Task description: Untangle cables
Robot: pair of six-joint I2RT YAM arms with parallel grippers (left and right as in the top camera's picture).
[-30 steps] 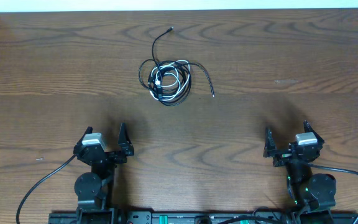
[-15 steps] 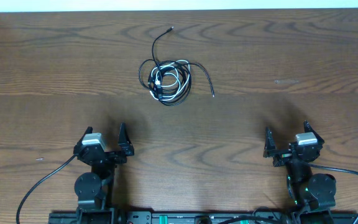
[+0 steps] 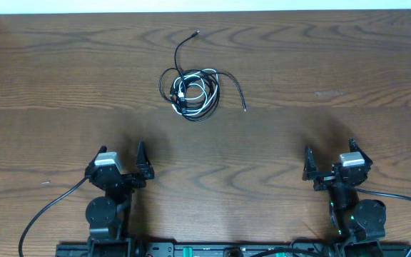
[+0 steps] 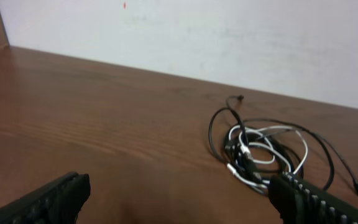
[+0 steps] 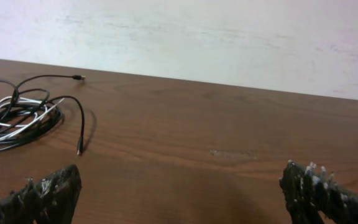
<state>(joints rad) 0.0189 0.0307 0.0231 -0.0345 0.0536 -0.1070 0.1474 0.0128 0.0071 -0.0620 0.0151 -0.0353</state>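
Note:
A black cable [image 3: 212, 77] and a white cable [image 3: 195, 89] lie coiled together in one tangle on the far middle of the wooden table. One black end reaches up to a small plug [image 3: 195, 33], another trails right [image 3: 244, 108]. The tangle shows in the left wrist view [image 4: 266, 152] and at the left of the right wrist view [image 5: 17, 115]. My left gripper [image 3: 120, 155] is open and empty at the near left. My right gripper [image 3: 328, 153] is open and empty at the near right. Both are far from the cables.
Thick black wires run from the robot bases at the near edge, one at the left [image 3: 45, 210] and one at the right [image 3: 405, 200]. A pale wall [image 5: 179, 37] stands behind the table's far edge. The wooden table [image 3: 334, 64] spreads wide around the tangle.

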